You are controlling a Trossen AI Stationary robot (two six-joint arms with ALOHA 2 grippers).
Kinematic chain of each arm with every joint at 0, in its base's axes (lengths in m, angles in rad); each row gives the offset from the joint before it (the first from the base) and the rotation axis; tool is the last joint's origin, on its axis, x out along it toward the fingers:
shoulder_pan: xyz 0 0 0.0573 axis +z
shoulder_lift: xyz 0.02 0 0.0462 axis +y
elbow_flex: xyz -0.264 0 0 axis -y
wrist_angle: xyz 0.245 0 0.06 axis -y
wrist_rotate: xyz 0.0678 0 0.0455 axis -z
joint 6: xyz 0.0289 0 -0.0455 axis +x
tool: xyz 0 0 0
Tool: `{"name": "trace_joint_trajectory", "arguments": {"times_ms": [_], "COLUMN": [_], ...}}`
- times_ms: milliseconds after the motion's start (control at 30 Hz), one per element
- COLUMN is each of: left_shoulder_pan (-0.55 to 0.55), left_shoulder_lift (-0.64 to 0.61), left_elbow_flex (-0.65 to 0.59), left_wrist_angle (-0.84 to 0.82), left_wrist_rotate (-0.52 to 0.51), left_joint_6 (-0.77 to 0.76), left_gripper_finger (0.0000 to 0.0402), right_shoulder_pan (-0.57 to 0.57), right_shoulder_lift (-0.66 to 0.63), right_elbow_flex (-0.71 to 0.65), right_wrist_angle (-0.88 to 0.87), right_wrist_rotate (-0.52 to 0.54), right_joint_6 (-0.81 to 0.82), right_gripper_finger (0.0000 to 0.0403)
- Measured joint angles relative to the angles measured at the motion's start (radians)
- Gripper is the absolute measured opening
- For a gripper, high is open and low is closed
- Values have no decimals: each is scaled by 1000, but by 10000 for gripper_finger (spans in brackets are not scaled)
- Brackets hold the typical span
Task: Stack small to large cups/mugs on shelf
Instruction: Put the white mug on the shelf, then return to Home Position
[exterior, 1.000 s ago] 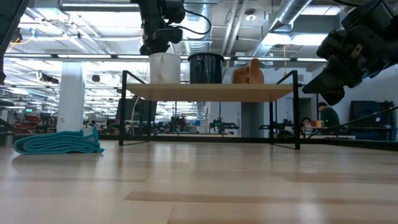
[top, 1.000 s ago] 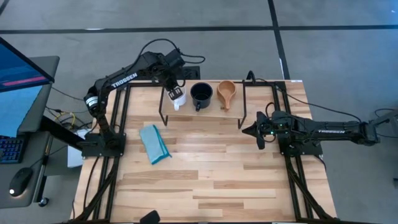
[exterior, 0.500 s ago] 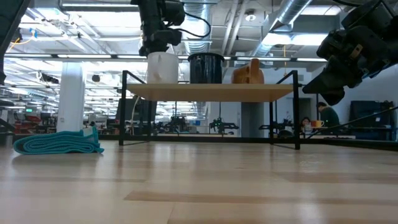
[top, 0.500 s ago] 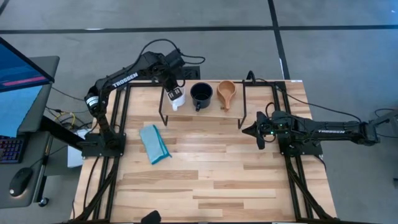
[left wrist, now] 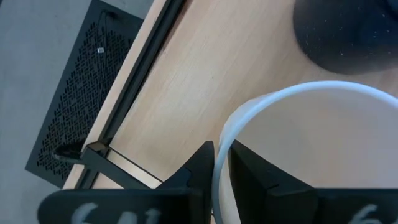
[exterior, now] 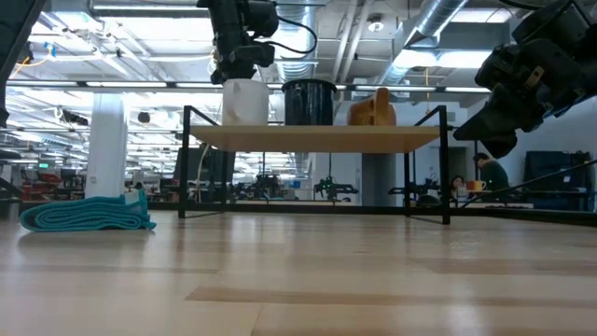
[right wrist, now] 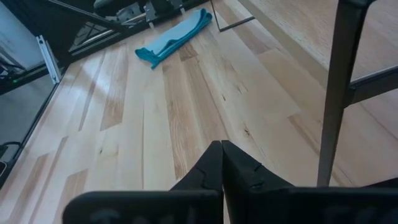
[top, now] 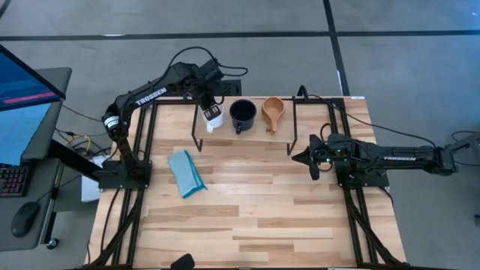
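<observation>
One white mug on shelf, rim pinched by left gripper, right gripper pressed together.

Wooden table, blue cloth, shelf holding three mugs

shelf: pale matt wood, black metal legs | white mug: smooth, glossy

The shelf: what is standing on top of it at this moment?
On the shelf stand a white mug, a dark mug and a tan wooden cup. The left gripper pinches the white mug's rim, hiding part of it.
</observation>
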Motion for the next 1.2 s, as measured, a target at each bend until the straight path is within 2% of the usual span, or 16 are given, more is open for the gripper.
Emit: {"name": "trace_joint_trajectory", "arguments": {"times_ms": [167, 467, 600, 1200], "left_shoulder_pan": [0, -1, -1, 2], "left_shoulder_lift": [0, 0, 0, -50], "left_elbow_flex": [0, 1, 1, 2], "left_wrist_angle": [0, -3, -15, 5], "left_wrist_rotate": [0, 1, 1, 9], "left_joint_6": [-10, -20, -8, 17], "left_gripper_finger": [46, 126, 148, 155], "right_shoulder_pan": [0, 0, 0, 0], "right_shoulder_lift": [0, 0, 0, 0], "right_elbow_flex": [0, 0, 0, 0], "right_wrist_angle": [0, 0, -1, -1], "right_wrist_rotate": [0, 0, 0, 0], "right_joint_6": [0, 0, 0, -1], "right_gripper_finger": [18, 20, 19, 23]}}
